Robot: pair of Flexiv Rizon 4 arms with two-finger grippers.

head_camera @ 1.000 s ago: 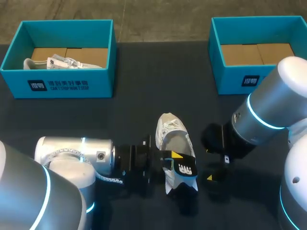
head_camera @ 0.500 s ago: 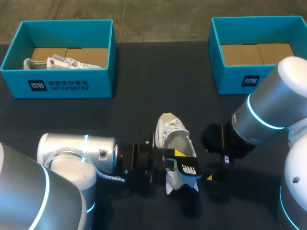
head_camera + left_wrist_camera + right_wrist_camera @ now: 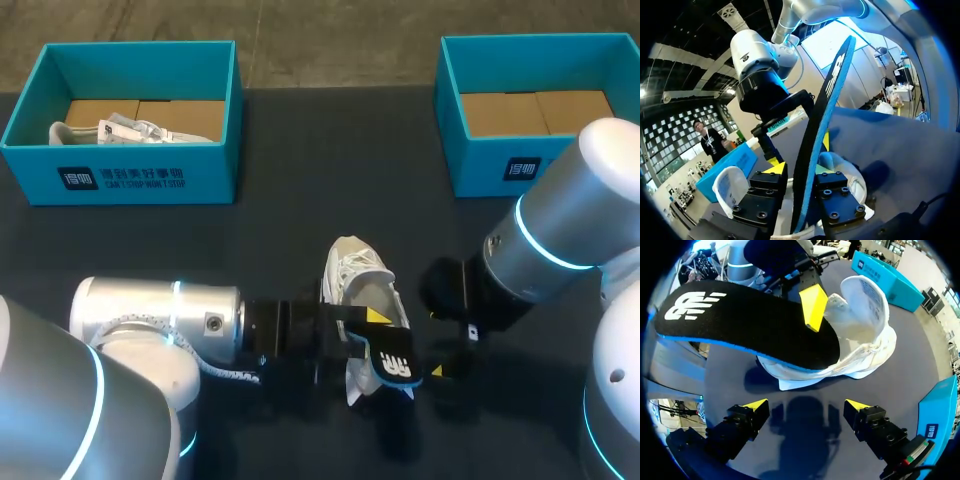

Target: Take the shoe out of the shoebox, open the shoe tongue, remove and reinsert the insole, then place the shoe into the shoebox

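- White shoe (image 3: 356, 278) sits on the dark desk (image 3: 300, 210) near the robot's edge, about mid-width, toe pointing to the far side. It is outside both boxes.
- Left arm comes in low from the left. Its end effector (image 3: 371, 326) is at the shoe's heel opening.
- Left end effector is pinching the insole (image 3: 393, 358), one yellow-tipped finger on each face. In the left wrist view the insole stands on edge between them.
- Insole has a black top with a white logo and a blue underside. The logo end sticks out past the heel toward the robot, lifted off the desk.
- The insole's other end runs down over the shoe opening. Can't tell if it is tucked inside.
- Right end effector (image 3: 806, 405) is spread wide and holds nothing. It hovers over bare desk just to the right of the shoe's heel, clear of both shoe and insole.
- In the right wrist view the shoe and the raised insole are ahead of the right fingers, and the fingers' shadow falls on the desk.
- Left teal shoebox (image 3: 130, 178) is at the far left of the desk with white contents against its near wall. They look like a second shoe, but I'm not sure.
- Right teal shoebox (image 3: 490, 165) is at the far right, with only a brown cardboard floor visible.
- Both boxes are well apart from the shoe.
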